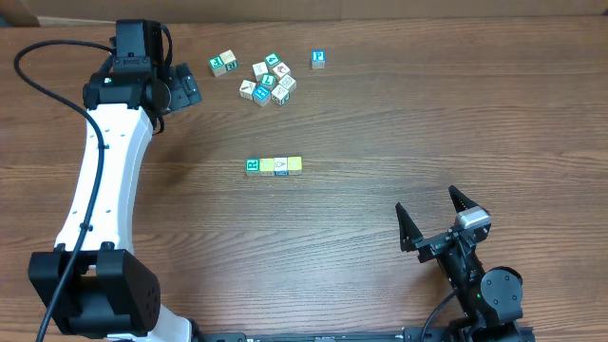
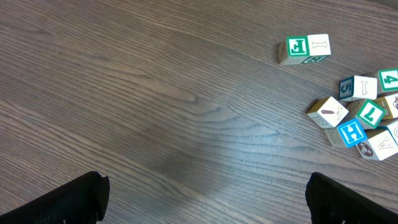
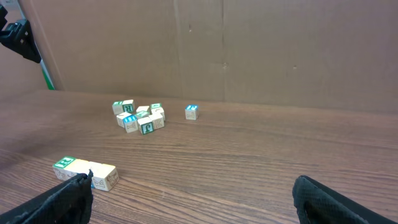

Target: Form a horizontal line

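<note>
A row of several wooden letter blocks (image 1: 274,166) lies side by side at the table's middle; its near end shows in the right wrist view (image 3: 87,172). A loose cluster of blocks (image 1: 270,81) lies at the back, also in the left wrist view (image 2: 360,112) and right wrist view (image 3: 140,117). A pair of blocks (image 1: 224,64) sits left of the cluster, and a single blue block (image 1: 318,59) right of it. My left gripper (image 1: 186,88) is open and empty, left of the cluster. My right gripper (image 1: 437,223) is open and empty at the front right.
The brown wooden table (image 1: 380,123) carries everything. A cardboard wall (image 3: 249,50) stands behind the table's far edge. The left arm's white link (image 1: 100,180) stretches along the left side, with a black cable (image 1: 43,76) looping beside it.
</note>
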